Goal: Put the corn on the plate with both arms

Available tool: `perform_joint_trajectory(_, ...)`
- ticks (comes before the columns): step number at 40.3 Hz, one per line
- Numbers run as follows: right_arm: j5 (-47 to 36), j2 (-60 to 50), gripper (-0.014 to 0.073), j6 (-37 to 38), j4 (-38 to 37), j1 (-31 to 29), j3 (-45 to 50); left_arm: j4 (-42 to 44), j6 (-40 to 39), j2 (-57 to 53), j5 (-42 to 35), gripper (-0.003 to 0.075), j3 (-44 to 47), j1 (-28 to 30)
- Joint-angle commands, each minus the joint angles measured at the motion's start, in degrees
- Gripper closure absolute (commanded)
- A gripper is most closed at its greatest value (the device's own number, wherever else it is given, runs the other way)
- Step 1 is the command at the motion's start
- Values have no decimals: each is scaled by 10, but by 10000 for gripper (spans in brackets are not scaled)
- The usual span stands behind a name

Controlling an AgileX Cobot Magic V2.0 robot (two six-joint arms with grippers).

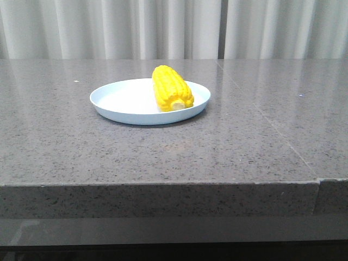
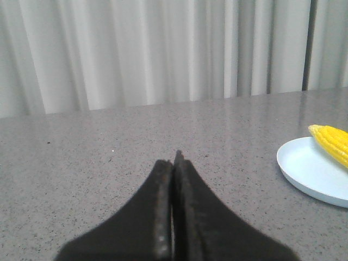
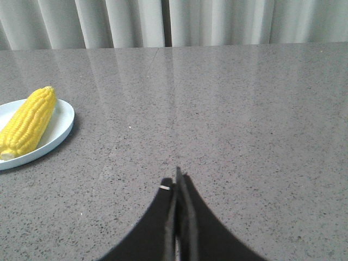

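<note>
My left gripper (image 2: 175,157) and right gripper (image 3: 178,176): jaws pressed together, holding nothing, above bare table (image 1: 65,147); corn (image 1: 172,88) lies on plate (image 1: 125,103) toward the far edge.

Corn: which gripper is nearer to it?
Probably right: right gripper faces the plate side holding the corn; left gripper has bare plate between.
</note>
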Motion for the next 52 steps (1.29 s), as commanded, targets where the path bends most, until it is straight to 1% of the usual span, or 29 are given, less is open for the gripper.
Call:
perform_joint_trajectory(1,-49,8,683,-5,-7,-2,-13,-1,-6,-6,-54,741,2,17)
perform_joint_trajectory(7,-49,8,683,-5,-7,-2,-13,-2,-6,-46,-65,741,55,48)
perform_joint_trajectory(21,-48,8,683,-5,-7,-2,-13,-15,-6,-44,-203,741,203,50)
perform_joint_trajectory(23,-48,8,683,-5,-7,-2,-13,-15,-6,-44,-181,741,201,50)
perform_joint_trajectory(52,-48,8,683,-5,-7,-2,-13,-15,-6,-43,-178,741,202,50)
